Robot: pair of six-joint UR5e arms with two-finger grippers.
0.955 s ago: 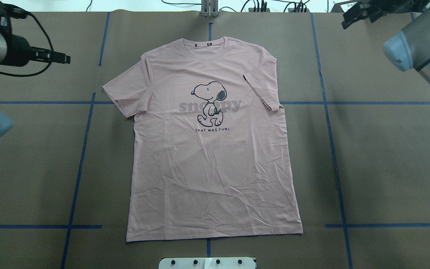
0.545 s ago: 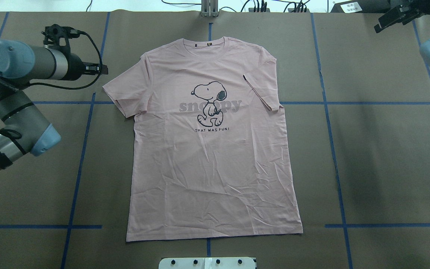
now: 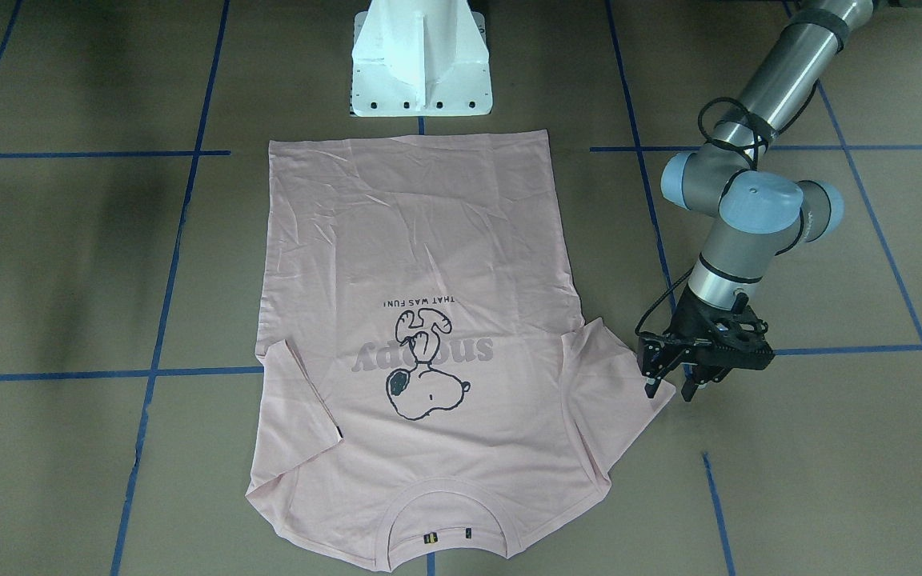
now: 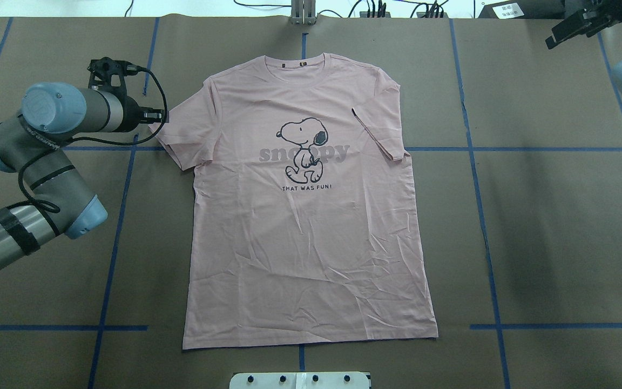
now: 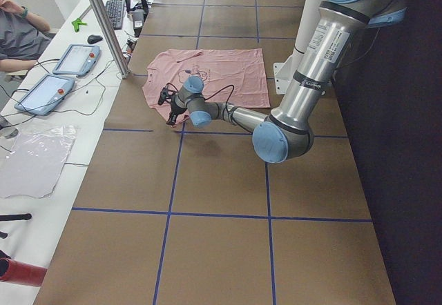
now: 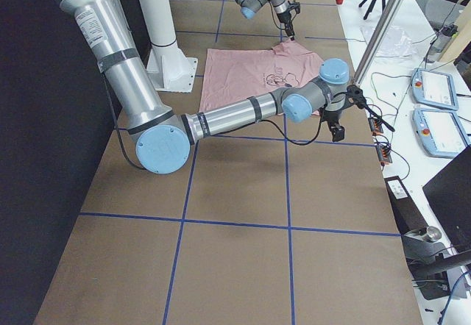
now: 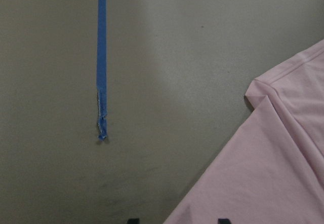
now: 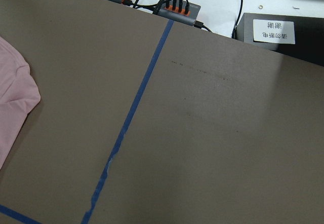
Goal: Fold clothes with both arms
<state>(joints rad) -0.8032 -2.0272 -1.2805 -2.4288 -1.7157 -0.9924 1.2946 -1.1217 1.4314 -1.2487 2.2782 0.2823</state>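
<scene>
Creased matt cloth T-shirt (image 4: 311,243) on matt brown-paper table (image 4: 559,216).

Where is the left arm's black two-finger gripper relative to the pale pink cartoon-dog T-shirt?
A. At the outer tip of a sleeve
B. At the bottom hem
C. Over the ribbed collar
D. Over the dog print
A: the black two-finger left gripper hangs, fingers apart, at the outer tip of one sleeve of the pale pink short-sleeved T-shirt.

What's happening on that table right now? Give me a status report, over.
Left tool open at the T-shirt sleeve, not gripping. Right tool well clear of it, state unclear. T-shirt flat, unfolded, print up. Nothing in the way.
</scene>
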